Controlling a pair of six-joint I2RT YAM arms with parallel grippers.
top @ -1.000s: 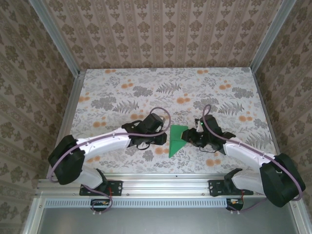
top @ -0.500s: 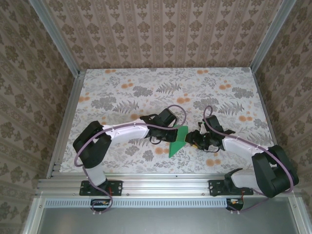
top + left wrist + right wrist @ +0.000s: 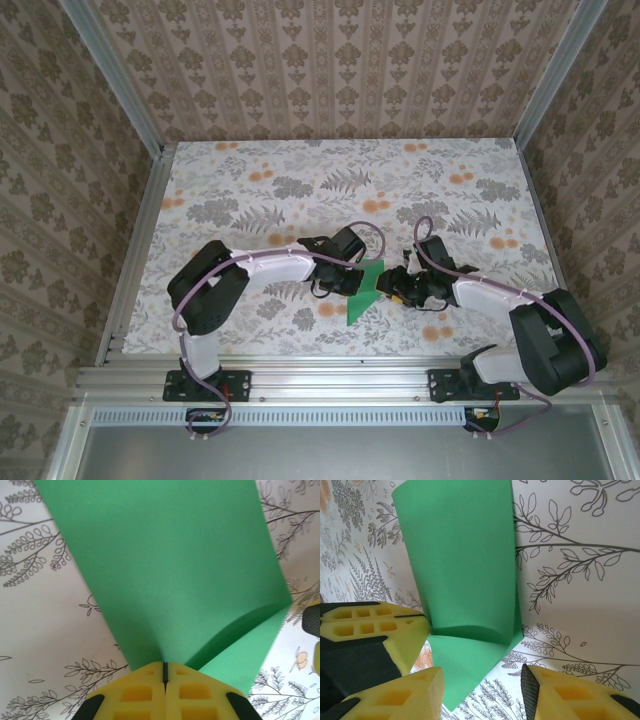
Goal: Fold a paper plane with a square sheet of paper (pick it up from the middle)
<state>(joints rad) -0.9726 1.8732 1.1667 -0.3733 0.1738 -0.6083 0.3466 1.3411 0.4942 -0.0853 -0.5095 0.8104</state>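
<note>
The square sheet of paper [image 3: 362, 298] is bright green and partly folded, lying near the table's front centre between both arms. In the left wrist view its upper layer [image 3: 165, 570] curls up off the lower one. My left gripper [image 3: 164, 666] is shut on the sheet's near edge, its yellow fingers pressed together. In the top view this left gripper [image 3: 356, 277] sits at the sheet's left side. My right gripper [image 3: 480, 692] stands open just right of the sheet [image 3: 465, 565], with the sheet's lower corner lying between its fingertips [image 3: 542, 692]. In the top view the right gripper [image 3: 393, 287] faces the left one.
The floral tabletop [image 3: 260, 200] stretches away behind the arms. Aluminium rails [image 3: 330, 375] run along the near edge and both sides, with patterned walls beyond. The left gripper's yellow finger [image 3: 375, 625] shows at the left of the right wrist view.
My left arm has reached right to the sheet and shut on its edge. The right gripper has opened wider and come closer. The sheet's upper layer now bulges up.
</note>
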